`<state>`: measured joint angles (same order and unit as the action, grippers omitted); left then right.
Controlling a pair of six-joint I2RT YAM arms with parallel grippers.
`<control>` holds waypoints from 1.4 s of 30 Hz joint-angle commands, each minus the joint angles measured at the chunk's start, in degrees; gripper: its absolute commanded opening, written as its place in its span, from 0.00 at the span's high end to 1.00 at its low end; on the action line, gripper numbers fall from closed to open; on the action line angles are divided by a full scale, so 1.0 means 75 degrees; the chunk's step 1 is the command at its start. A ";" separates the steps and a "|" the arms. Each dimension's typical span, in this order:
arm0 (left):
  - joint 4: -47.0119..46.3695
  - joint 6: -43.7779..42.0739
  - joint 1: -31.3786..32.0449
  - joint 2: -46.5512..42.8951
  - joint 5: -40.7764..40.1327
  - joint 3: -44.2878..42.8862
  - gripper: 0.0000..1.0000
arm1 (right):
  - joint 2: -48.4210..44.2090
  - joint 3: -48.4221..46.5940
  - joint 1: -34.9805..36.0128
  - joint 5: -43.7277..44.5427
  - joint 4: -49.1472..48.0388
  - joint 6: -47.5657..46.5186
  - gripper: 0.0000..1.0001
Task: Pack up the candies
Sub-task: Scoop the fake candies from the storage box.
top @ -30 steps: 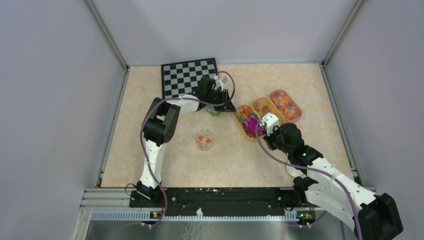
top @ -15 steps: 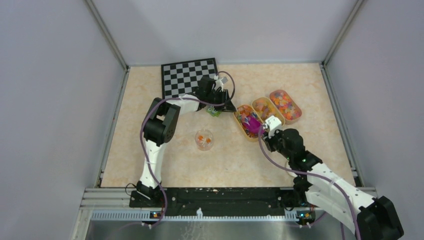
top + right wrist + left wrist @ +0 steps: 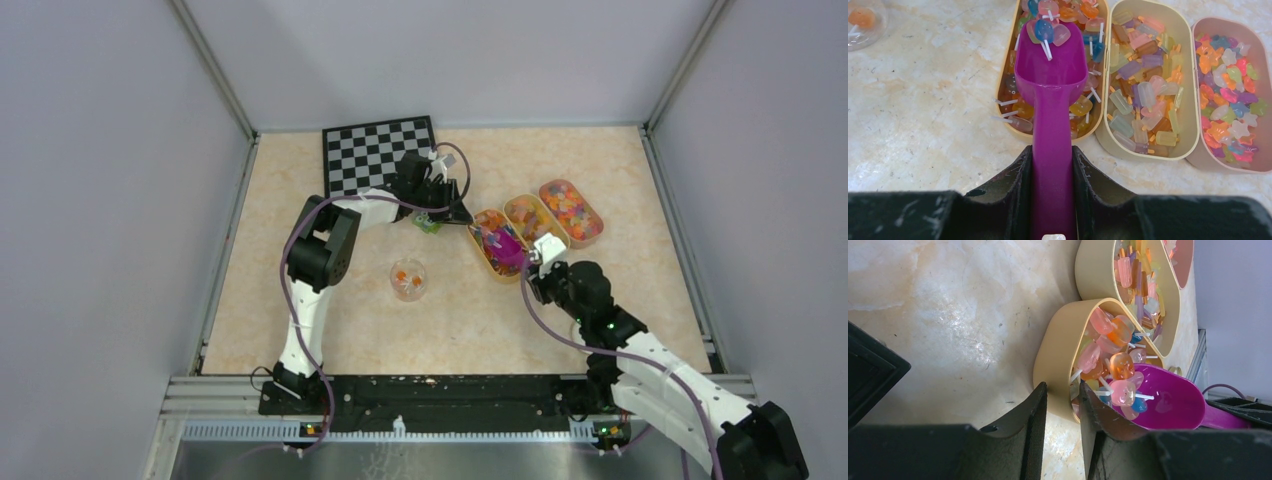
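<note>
The candies fill three oblong trays. My right gripper (image 3: 1052, 152) (image 3: 538, 262) is shut on the handle of the magenta scoop (image 3: 1050, 65) (image 3: 506, 246). The scoop's bowl lies over the left beige tray (image 3: 1004, 75) and carries a few lollipop candies (image 3: 1047, 31). My left gripper (image 3: 1063, 390) (image 3: 462, 215) straddles that tray's end wall (image 3: 1053, 355), one finger outside and one inside. A small clear cup (image 3: 408, 280) (image 3: 860, 20) holds a few orange candies.
The middle beige tray (image 3: 1109, 142) and the pink right tray (image 3: 1228, 167) stand side by side against the left one. A small green block (image 3: 428, 224) lies under the left arm. A checkerboard (image 3: 375, 152) lies at the back left.
My right arm has turned its gripper a little, with the scoop still over the left tray. The left arm has stayed in place.
</note>
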<state>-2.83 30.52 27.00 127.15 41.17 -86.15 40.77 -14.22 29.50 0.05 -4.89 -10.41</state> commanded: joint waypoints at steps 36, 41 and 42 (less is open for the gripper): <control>-0.0072 -0.0074 0.0057 -0.0241 0.0198 -0.0135 0.50 | -0.2368 -0.0601 0.0045 -0.0856 -0.0175 -0.0068 1.00; 0.0041 -0.0266 0.0067 -0.0447 0.0079 -0.0128 0.46 | -0.2031 -0.0922 0.0049 -0.0930 0.0019 -0.0083 1.00; 0.0069 -0.0319 0.0057 -0.0476 0.0047 -0.0117 0.46 | -0.1938 -0.0988 0.0051 -0.0953 0.0089 -0.0081 1.00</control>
<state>-2.02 30.02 27.18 127.13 41.32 -86.15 24.45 -17.26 29.50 -4.69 -3.29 -10.46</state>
